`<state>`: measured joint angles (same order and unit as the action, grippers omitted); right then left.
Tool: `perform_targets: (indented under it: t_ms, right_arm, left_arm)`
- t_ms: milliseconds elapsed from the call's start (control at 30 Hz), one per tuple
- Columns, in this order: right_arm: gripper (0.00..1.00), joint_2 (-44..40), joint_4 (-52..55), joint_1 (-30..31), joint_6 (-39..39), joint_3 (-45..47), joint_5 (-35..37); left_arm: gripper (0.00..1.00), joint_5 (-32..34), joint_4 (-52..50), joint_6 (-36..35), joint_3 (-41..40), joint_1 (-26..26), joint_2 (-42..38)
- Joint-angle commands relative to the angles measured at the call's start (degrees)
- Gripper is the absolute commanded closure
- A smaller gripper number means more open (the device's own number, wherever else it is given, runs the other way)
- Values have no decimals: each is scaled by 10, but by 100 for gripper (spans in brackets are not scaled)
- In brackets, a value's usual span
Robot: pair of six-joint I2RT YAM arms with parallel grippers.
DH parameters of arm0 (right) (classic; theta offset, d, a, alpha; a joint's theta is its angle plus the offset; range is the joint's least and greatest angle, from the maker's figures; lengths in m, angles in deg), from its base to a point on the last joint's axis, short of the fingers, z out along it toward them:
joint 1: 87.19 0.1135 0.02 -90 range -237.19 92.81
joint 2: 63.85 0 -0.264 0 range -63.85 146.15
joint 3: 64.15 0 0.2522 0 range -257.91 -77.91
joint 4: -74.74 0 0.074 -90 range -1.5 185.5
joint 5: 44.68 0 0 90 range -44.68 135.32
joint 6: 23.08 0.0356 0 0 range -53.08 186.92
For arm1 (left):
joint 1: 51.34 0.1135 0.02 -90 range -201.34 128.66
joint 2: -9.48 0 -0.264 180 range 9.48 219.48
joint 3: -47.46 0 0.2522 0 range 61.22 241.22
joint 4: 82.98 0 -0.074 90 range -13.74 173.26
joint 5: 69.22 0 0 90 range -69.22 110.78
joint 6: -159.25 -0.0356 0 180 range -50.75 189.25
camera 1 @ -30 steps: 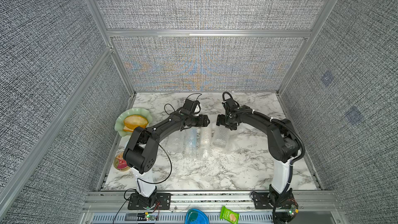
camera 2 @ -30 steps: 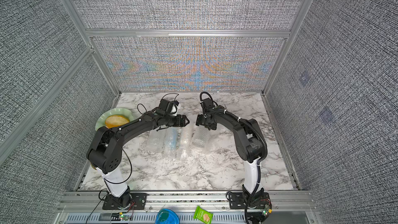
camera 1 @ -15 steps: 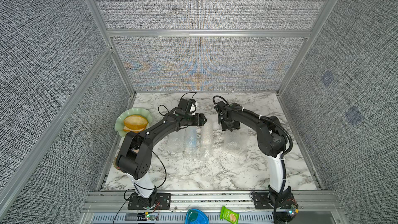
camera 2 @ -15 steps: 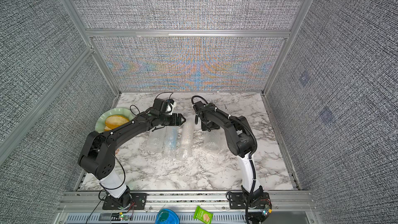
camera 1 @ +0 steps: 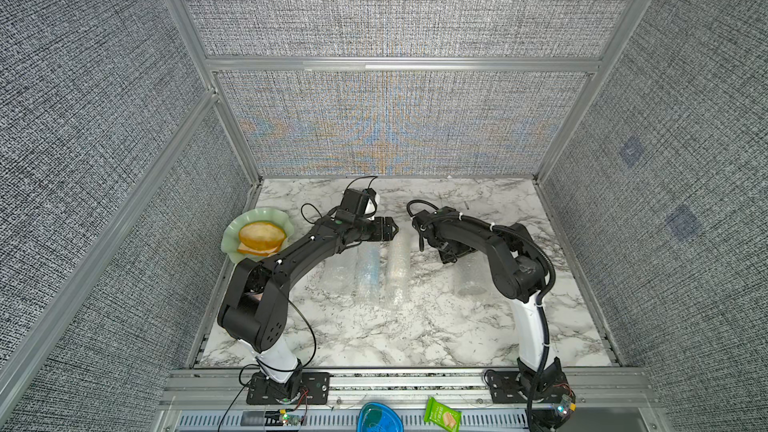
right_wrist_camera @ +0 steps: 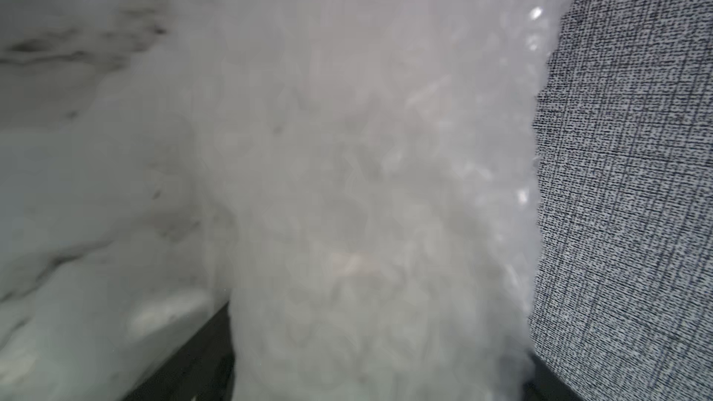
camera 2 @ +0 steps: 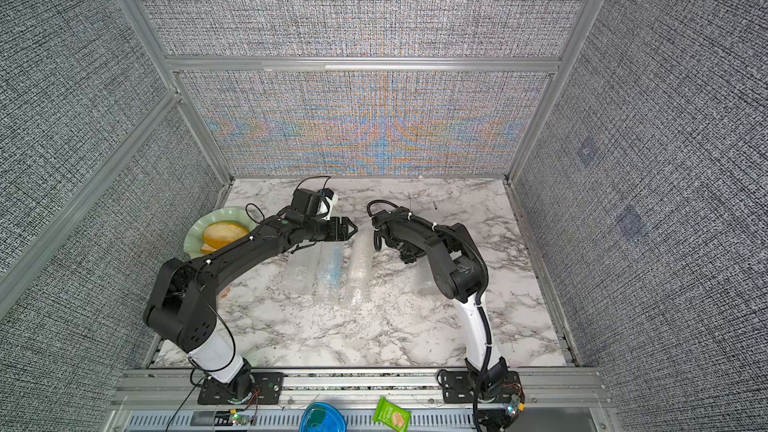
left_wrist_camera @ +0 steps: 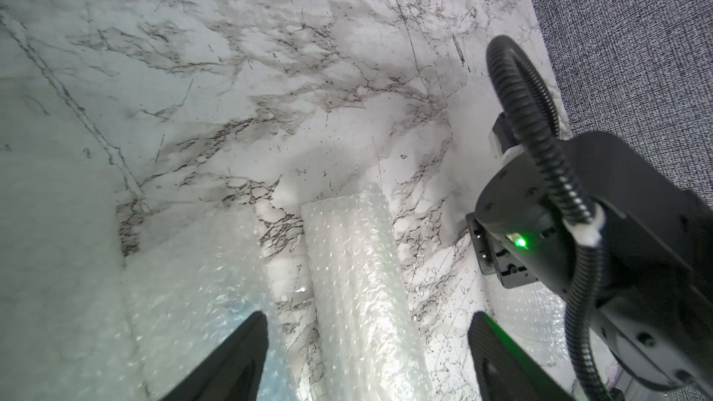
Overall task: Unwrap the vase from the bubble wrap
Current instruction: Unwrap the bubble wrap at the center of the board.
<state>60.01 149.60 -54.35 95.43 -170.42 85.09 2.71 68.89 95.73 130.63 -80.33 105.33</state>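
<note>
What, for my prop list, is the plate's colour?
Pale green; the plate shows best in a top view.

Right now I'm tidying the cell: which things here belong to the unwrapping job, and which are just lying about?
Job: bubble wrap in rolls mid-table, one bluish inside; another piece by the right arm.
Lying about: green plate, bread on it, blue round item, green snack packet.

Carries the right gripper (camera 1: pixel 451 252) away from the centre, rightward and toward the front. Takes one wrap piece (camera 1: pixel 469 280) along, now well apart from the rolls (camera 1: pixel 397 268), no longer just beside them. Pulls the right elbow (camera 1: pixel 517 280) inward. Eases the left gripper (camera 1: pixel 392 228) slightly back and left, swinging the left elbow (camera 1: pixel 255 309) toward the front.
</note>
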Motion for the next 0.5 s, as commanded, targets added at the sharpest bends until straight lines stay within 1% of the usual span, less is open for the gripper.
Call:
perform_targets:
  t_ms: [0,267,400,467]
  right_arm:
    - [16,-28,-49,6,-1,11,-85]
    - [15,-89,-128,5,36,43,-237]
    - [16,-124,-206,2,67,78,-343]
    - [16,-141,-266,-1,88,103,-407]
  left_arm:
    - [16,-2,7,5,0,1,-10]
    - [16,-2,6,11,-17,2,-33]
    - [16,-1,8,16,-29,1,-46]
    - [16,0,8,18,-32,1,-52]
